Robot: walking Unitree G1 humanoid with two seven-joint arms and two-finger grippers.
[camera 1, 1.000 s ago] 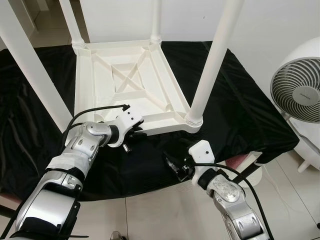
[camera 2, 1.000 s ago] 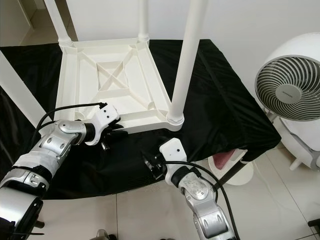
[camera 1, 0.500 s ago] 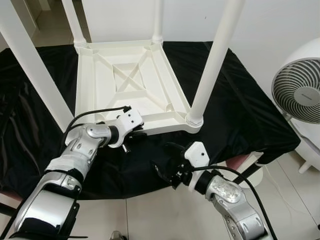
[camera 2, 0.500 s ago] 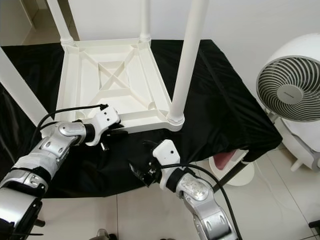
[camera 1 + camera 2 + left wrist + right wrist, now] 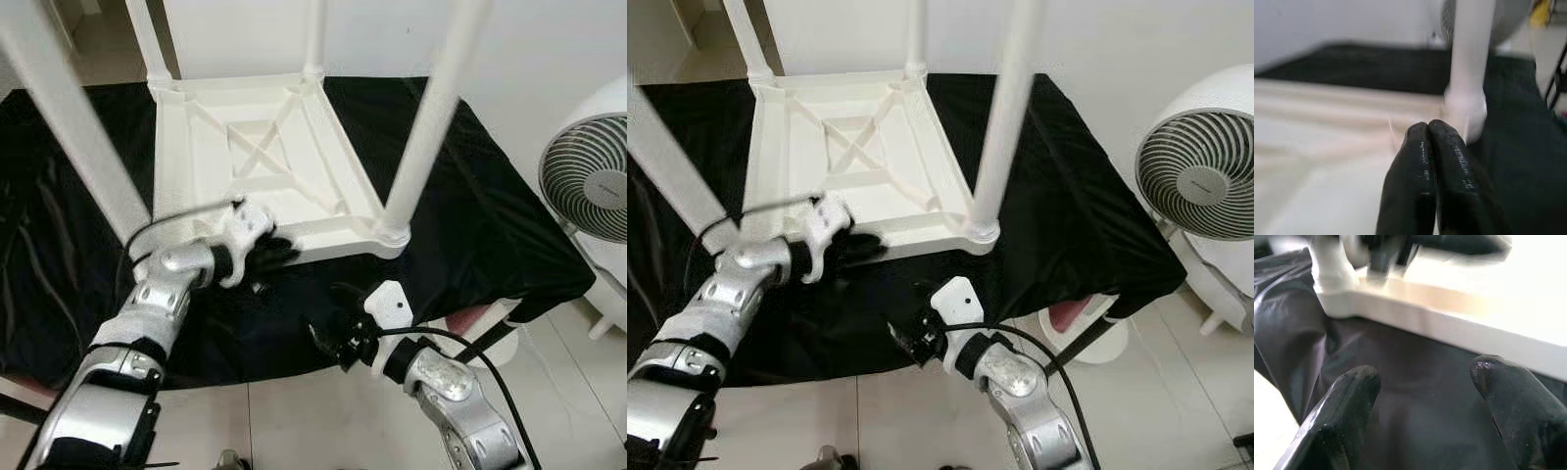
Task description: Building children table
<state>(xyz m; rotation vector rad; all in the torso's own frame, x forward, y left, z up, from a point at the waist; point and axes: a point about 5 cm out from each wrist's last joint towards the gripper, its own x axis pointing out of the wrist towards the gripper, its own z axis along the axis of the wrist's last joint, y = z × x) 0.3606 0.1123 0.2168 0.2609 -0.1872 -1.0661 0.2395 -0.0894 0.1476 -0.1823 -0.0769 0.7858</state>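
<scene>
We see a white plastic children's table lying upside down on a black cloth, its ribbed underside facing up with a cross brace in the middle. Its white legs rise from the corners and run past the top of the picture.

Our left gripper sits at the table's near rim, between the two near corners. Its black fingers are pressed together with no gap, and nothing shows between them. In the left wrist view they lie over the pale table surface, pointing toward the socket of the near right leg just beyond their tips. This part of the head views is blurred, so we cannot tell whether the fingertips touch the rim.

Our right gripper hangs in front of the table's near edge, over the cloth where it drapes toward us, apart from the table. Its two fingers are spread wide with only dark cloth between them; the white rim runs across just beyond their tips.

To the right of the right gripper, well apart, a white fan stands on the tiled floor.
</scene>
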